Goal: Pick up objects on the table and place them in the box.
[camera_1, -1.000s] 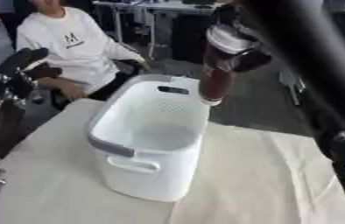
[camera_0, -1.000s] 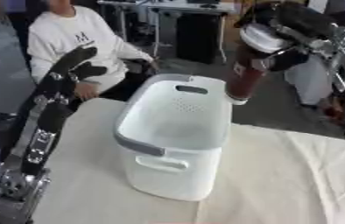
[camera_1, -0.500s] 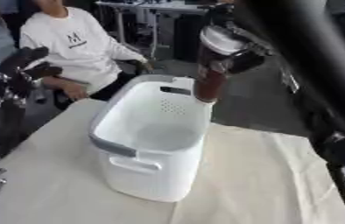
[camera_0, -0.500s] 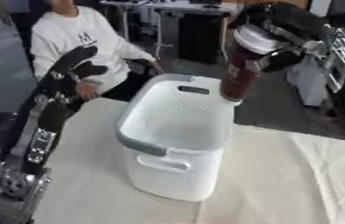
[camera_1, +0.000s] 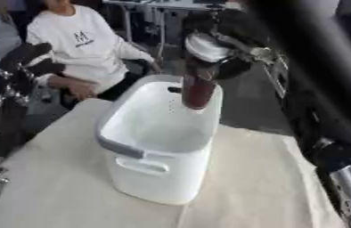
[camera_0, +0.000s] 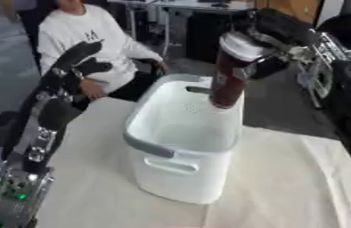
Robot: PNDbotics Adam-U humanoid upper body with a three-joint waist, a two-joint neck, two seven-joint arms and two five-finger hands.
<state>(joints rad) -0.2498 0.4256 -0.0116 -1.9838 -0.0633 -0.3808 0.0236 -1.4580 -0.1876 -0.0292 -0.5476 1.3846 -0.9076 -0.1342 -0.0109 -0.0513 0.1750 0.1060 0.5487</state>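
Note:
A white plastic basket with a grey rim stands on the cloth-covered table. Over its far right rim my right hand is shut on a dark brown bottle with a white cap, which hangs top up and slightly tilted, its lower end just inside the basket's opening. My left hand is raised at the left, level with the basket's far rim, fingers relaxed and holding nothing.
The table is covered with a cream cloth. A person in a white top sits beyond the far left edge. Desks and dark equipment stand behind.
The right hand has carried the bottle left, from beyond the far rim to over the basket's opening. The left arm has stayed put.

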